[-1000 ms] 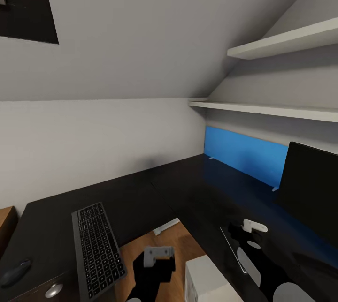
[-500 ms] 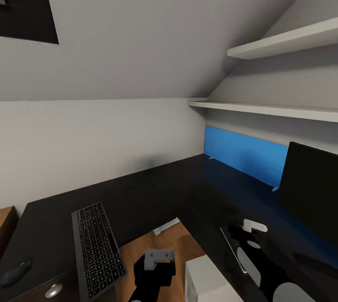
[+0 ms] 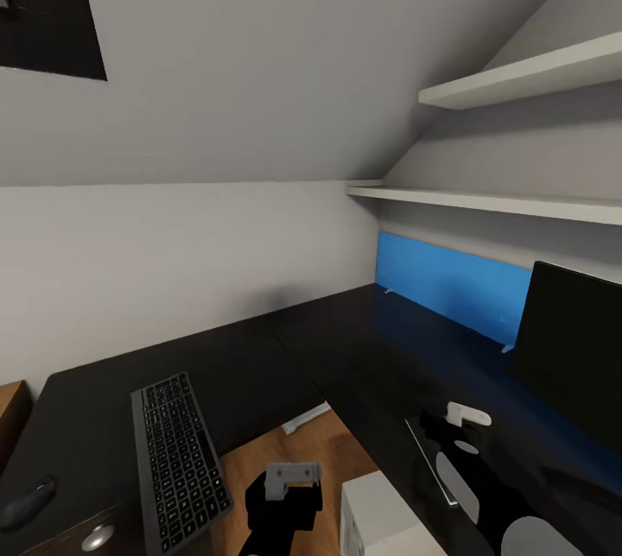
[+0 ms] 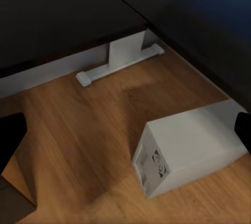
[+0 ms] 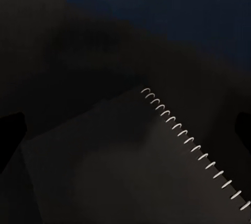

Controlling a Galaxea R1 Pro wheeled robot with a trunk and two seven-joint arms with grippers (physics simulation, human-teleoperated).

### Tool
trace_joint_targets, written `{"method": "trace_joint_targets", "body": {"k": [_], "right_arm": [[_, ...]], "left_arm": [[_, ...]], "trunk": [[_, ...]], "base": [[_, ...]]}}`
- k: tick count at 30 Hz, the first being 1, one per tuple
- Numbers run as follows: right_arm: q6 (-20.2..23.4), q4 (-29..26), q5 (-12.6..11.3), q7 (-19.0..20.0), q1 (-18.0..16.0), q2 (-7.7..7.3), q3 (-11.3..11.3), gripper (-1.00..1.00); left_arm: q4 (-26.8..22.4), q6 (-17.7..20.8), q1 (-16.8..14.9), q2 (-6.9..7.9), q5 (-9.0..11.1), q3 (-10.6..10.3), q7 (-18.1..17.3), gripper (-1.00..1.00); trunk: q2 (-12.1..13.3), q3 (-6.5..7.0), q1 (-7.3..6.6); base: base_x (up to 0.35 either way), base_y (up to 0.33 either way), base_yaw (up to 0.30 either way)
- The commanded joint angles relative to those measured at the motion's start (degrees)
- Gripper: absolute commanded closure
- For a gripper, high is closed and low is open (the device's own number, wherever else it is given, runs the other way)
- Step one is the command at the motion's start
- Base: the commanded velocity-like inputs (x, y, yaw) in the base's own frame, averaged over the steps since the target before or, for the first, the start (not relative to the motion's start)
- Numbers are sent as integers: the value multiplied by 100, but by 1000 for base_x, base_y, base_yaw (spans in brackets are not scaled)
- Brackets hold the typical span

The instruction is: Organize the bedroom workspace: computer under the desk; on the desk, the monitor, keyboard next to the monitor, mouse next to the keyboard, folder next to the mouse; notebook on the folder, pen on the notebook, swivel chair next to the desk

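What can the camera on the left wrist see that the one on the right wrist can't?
Left wrist view: the white computer on the wood floor, its vented side facing the camera, with a white desk foot behind it. Right wrist view: the dark notebook lying on the black desk, its pale spiral binding along one edge. Both views take in the dark desk surface and a hint of blue.

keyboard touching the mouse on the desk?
Apart. The head view shows the keyboard and the mouse both lying on the desk, with a plain strip of bare black top between them.
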Motion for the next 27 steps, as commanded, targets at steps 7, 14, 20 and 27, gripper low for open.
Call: {"method": "trace_joint_targets", "body": {"k": [7,14,20,27], "right_arm": [[47,66,-49,-58,-63,-9,44,-100],[21,602,-58,-51,-343,-11,40,-100],[11,664,-54,-50,-381,-17,38,-100],[14,675,-54,-50,-388,-34,32,-100]], "left_arm": [[-21,25,-9,-7,41,-9,65,-100],[-16,26,-7,-19,46,-15,68,-100],[-14,26,-6,-19,51,-12,82,-100],[-14,26,-7,-17,52,-10,85,-100]], "trunk": [[-85,-43,44],[-366,-169,198],[-606,-277,330],[-887,-402,483]], "base": [[1,0,0],[0,0,0],[0,0,0],[0,0,0]]}}
